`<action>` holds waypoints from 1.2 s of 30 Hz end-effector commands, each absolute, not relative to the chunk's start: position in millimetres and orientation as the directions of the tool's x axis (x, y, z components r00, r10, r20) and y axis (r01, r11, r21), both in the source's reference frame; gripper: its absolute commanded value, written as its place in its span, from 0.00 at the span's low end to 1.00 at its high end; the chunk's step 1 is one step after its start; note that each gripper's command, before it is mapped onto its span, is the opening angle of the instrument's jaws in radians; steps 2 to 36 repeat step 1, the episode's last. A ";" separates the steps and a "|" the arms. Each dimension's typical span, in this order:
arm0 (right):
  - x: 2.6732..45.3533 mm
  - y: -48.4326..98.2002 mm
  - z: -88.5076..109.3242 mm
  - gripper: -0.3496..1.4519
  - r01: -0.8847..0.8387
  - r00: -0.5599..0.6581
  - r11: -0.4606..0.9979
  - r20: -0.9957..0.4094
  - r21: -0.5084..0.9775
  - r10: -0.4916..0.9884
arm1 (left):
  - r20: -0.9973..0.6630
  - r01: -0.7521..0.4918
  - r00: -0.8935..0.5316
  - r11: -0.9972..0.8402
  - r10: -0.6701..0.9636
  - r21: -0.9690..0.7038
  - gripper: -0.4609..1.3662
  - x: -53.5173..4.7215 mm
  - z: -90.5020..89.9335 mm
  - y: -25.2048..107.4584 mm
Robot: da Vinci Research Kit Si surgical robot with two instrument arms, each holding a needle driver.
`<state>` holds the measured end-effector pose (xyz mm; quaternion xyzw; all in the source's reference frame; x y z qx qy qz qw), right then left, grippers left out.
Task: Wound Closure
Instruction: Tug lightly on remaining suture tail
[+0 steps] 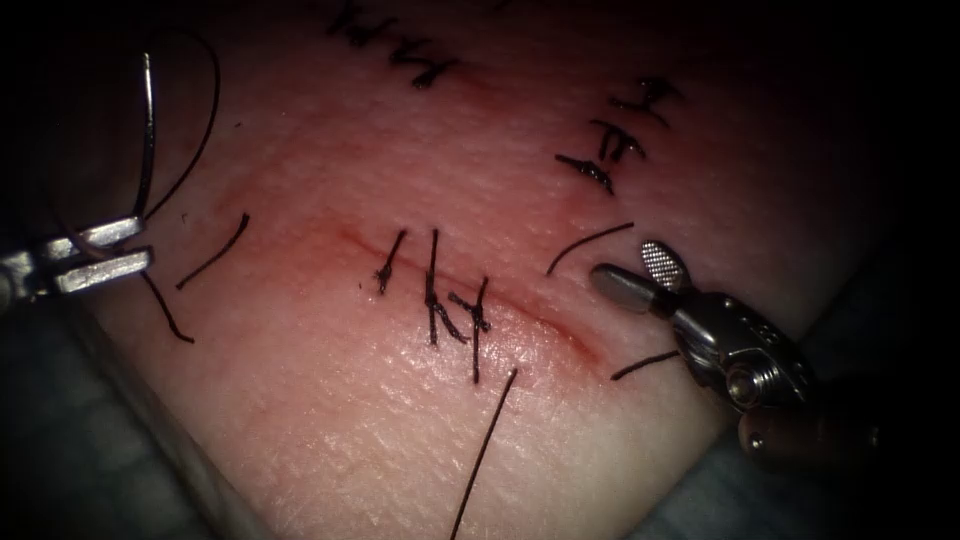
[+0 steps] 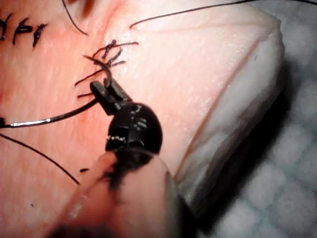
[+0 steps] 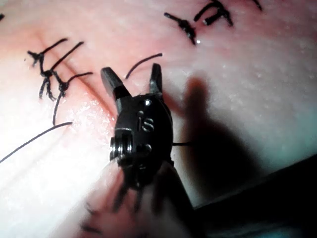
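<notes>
my left tool point(image 1: 100, 255) sits at the far left of the endoscope view, well left of the cut point(image 1: 470, 290), with its fingers point(image 1: 105, 232) pressed together on the needle point(image 1: 147, 140). the grip is near one end of the curve; the rest of the needle rises free above the fingers and is not in the tissue point(image 1: 400, 420). my right tool point(image 1: 640, 275) hovers just right of the cut's right end with its fingers point(image 1: 662, 262) spread apart, holding nothing. the cut carries three finished stitches point(image 1: 440, 295) with short cut ends point(image 1: 590, 245) lying loose on the surface nearby. thread point(image 1: 195, 110) arcs from the needle region in a loop beside it, and a separate strand point(image 1: 485, 450) runs from below the stitches toward the lower edge. judgement for good handling here: keep the left grip firm so the needle cannot roll, hold the curve square to the line of the cut, and keep the loop of thread clear of both tools. the open part of the cut looks to lie at its right end, beside the right tool. needle attitude: its long axis runs nearly vertical in the endoscope view, the free end pointing up and away from the tissue, the curve bowing slightly to the right.
</notes>
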<state>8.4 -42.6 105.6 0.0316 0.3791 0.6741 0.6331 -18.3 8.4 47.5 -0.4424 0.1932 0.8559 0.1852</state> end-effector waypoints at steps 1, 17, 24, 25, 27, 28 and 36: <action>8.4 -42.6 105.5 0.78 -0.828 -0.196 0.092 -0.438 0.554 0.878 | -0.829 -0.486 -0.539 -0.858 0.145 0.165 0.06 -18.3 47.5 8.4; 8.4 -42.6 105.5 0.78 -0.828 -0.196 0.092 -0.438 0.554 0.878 | -0.829 -0.486 -0.539 -0.858 0.145 0.165 0.06 -18.3 47.5 8.4; 8.4 -42.6 105.5 0.78 -0.828 -0.196 0.092 -0.438 0.554 0.878 | -0.829 -0.486 -0.539 -0.858 0.145 0.165 0.06 -18.3 47.5 8.4; 8.4 -42.6 105.5 0.78 -0.828 -0.196 0.092 -0.438 0.554 0.878 | -0.829 -0.486 -0.539 -0.858 0.145 0.165 0.06 -18.3 47.5 8.4; 8.4 -42.6 105.5 0.78 -0.828 -0.196 0.092 -0.438 0.554 0.878 | -0.829 -0.486 -0.539 -0.858 0.145 0.165 0.06 -18.3 47.5 8.4; 8.4 -42.6 105.5 0.78 -0.828 -0.196 0.092 -0.438 0.554 0.878 | -0.829 -0.486 -0.539 -0.858 0.145 0.165 0.06 -18.3 47.5 8.4; 8.4 -42.6 105.5 0.78 -0.828 -0.196 0.092 -0.438 0.554 0.878 | -0.829 -0.486 -0.539 -0.858 0.145 0.165 0.06 -18.3 47.5 8.4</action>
